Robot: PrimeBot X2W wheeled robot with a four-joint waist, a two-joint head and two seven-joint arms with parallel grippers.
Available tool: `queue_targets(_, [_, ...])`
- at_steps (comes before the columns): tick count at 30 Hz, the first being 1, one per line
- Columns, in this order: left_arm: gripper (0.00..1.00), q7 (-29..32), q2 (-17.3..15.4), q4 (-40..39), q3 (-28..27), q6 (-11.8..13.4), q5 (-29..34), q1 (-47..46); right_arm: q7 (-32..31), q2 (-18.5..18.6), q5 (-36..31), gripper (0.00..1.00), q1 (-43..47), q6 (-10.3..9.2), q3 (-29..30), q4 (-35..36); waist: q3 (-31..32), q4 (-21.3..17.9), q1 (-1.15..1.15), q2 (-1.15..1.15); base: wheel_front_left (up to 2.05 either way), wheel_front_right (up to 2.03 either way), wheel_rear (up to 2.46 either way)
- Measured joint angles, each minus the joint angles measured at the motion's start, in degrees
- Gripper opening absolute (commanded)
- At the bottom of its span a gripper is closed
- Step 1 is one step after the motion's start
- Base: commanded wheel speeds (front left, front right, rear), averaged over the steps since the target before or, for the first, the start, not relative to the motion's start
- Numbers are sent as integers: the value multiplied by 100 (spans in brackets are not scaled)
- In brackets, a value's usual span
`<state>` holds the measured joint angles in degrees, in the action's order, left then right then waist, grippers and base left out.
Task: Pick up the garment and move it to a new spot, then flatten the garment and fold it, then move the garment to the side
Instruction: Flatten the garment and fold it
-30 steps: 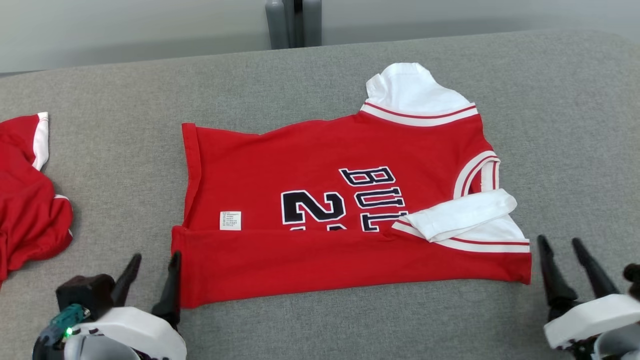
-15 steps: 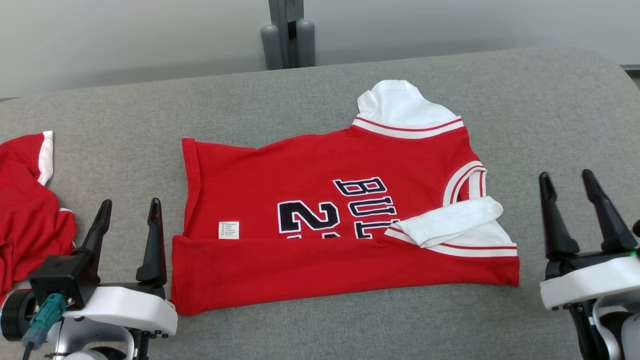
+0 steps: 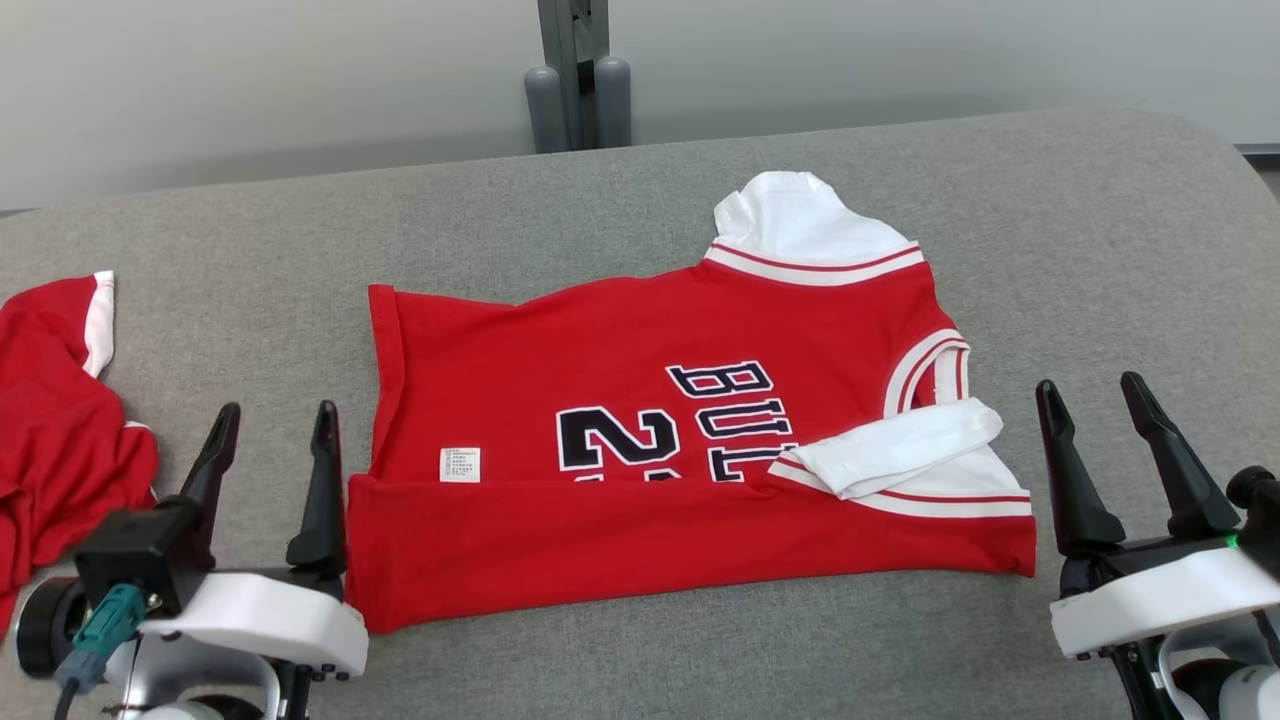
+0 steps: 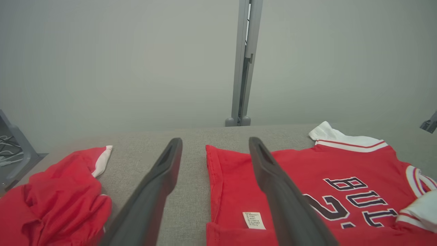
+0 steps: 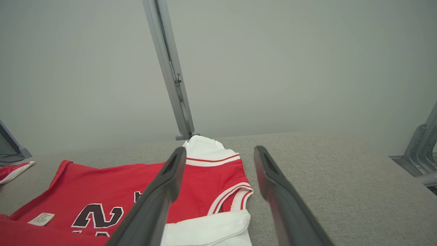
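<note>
Now the red shirt (image 3: 650,430) lies flat on the gray table (image 3: 1100,230), near edge folded up. The left gripper (image 3: 277,412) and right gripper (image 3: 1090,386) sit at its two ends, fingers wide apart, empty. Each should grab a far corner, both together. A crumpled shirt (image 3: 60,450) lies far left, out of the way.

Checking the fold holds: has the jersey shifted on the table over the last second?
No. The head view itself has shifted, but the jersey sits just as before against the grey post behind the table: camera motion, not cloth.
</note>
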<state>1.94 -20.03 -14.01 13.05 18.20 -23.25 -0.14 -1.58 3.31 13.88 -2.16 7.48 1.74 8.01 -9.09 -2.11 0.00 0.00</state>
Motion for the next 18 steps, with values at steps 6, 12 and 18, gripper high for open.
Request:
queue_targets(6, [100, 311, -71, 162, 147, -319, -141, -669, -9, -20, 25, 100, -1, 0, 60, 29, -154, 34, 0, 0, 0, 0, 0])
queue_targets(12, [100, 978, -180, 1347, 298, -978, -568, -1806, 8, -43, 55, 100, -187, 1, -126, -48, -395, -88, 0, 0, 0, 0, 0])
queue_targets(18, [100, 1354, -220, 2960, 383, -1466, -779, -3013, 120, -51, 127, 100, -378, 1, -254, -236, -848, -344, 0, 0, 0, 0, 0])
